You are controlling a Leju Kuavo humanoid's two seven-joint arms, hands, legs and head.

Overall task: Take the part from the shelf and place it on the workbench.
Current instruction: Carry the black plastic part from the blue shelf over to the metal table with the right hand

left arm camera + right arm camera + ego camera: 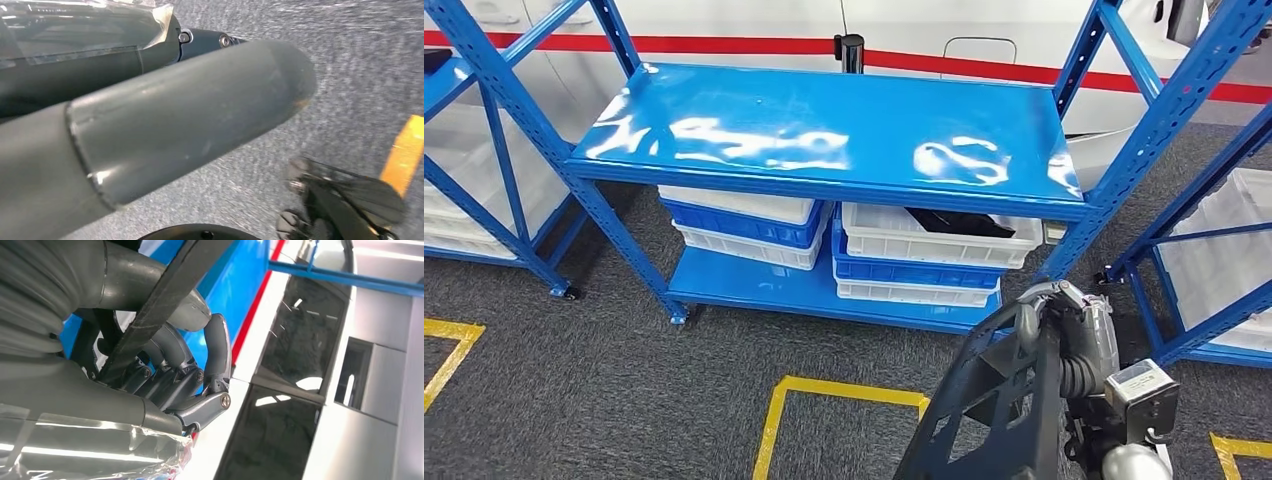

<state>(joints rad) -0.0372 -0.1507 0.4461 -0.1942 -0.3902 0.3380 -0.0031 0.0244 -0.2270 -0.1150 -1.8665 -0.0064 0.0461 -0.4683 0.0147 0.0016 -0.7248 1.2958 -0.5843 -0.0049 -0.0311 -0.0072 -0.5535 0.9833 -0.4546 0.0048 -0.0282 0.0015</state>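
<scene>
My right hand (1072, 335) is low at the right in the head view and grips a large black part (989, 415), a flat piece with cut-outs that slants down toward the frame's lower edge. In the right wrist view the part's black edge (165, 300) runs between the thumb and the curled fingers (200, 370) of that hand. The blue shelf (824, 130) stands in front of me, its top board bare and glossy. My left hand (175, 120) hangs over the grey carpet, thumb stretched out, with nothing in it.
Under the top board, white and blue bins (744, 225) are stacked on the lower board; the right-hand bin (939, 240) holds a black object (959, 222). More blue racks with white bins (1224, 250) stand at both sides. Yellow lines (844, 392) mark the carpet.
</scene>
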